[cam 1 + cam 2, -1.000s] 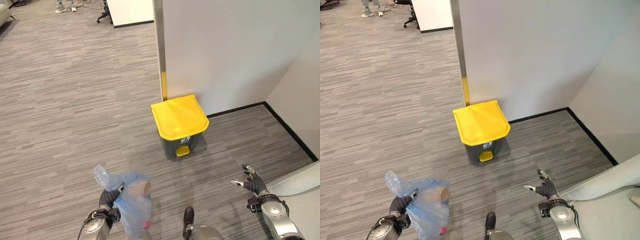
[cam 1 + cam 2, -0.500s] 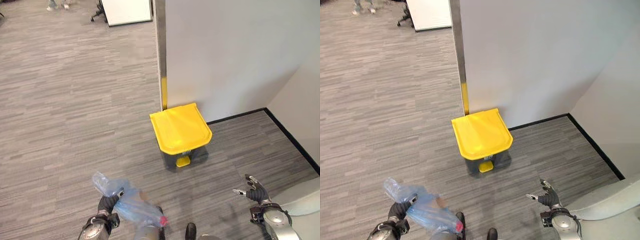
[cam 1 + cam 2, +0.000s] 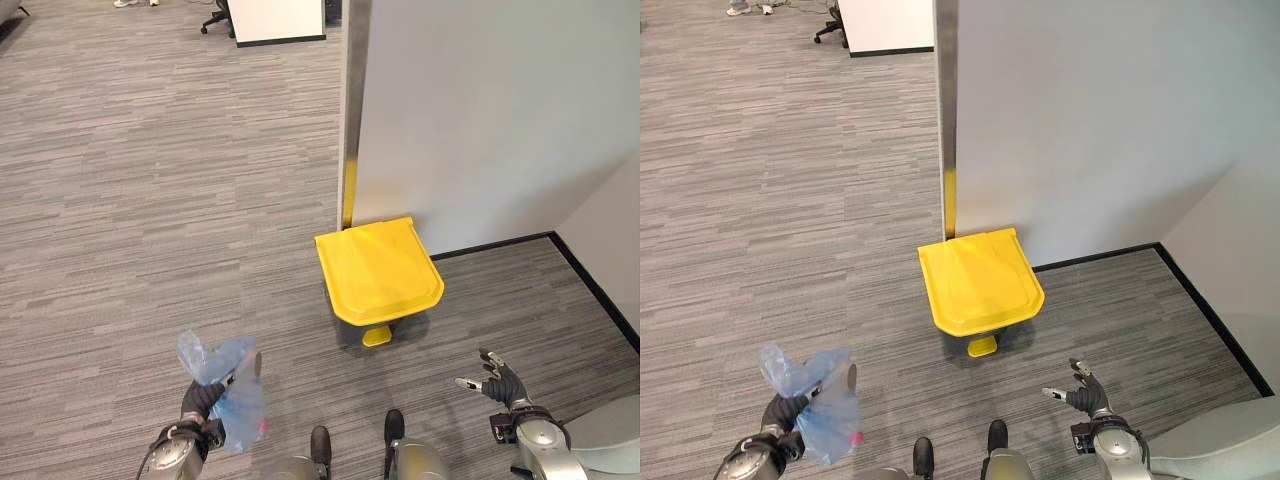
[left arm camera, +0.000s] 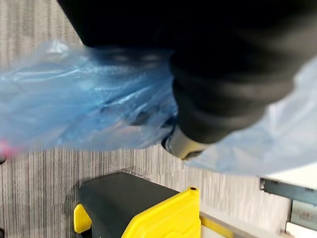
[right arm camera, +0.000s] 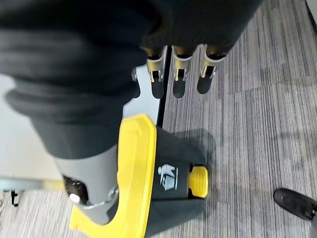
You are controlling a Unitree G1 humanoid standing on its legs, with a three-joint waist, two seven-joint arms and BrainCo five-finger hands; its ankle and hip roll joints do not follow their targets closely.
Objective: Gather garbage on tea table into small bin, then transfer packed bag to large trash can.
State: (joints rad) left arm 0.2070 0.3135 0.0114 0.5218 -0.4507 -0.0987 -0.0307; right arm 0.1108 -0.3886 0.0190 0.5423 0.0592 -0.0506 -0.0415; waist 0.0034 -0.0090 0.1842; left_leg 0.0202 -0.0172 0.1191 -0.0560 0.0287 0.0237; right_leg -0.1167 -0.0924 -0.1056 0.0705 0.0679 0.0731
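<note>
A dark trash can with a shut yellow lid (image 3: 378,272) and a yellow foot pedal (image 3: 377,337) stands on the floor against a grey wall. My left hand (image 3: 203,398) at the lower left is shut on the gathered neck of a translucent blue bag (image 3: 232,402) that hangs below it; a brown tube and something pink show through the plastic. The bag (image 4: 74,109) also spreads across the left wrist view, above the can (image 4: 129,206). My right hand (image 3: 495,374) hovers at the lower right with straight fingers (image 5: 179,79) and holds nothing; the can (image 5: 158,183) lies ahead of it.
A grey partition wall (image 3: 480,110) with a metal edge post (image 3: 352,100) rises behind the can, and a side wall with black skirting (image 3: 600,290) closes the right. A white cabinet (image 3: 275,18) and an office chair (image 3: 216,16) stand far back. Striped grey carpet (image 3: 150,200) lies open to the left.
The camera has shifted, so the can sits slightly further right. The bag, swung out to the right half a second ago, now hangs straight below my left hand. The right hand looks unchanged.
</note>
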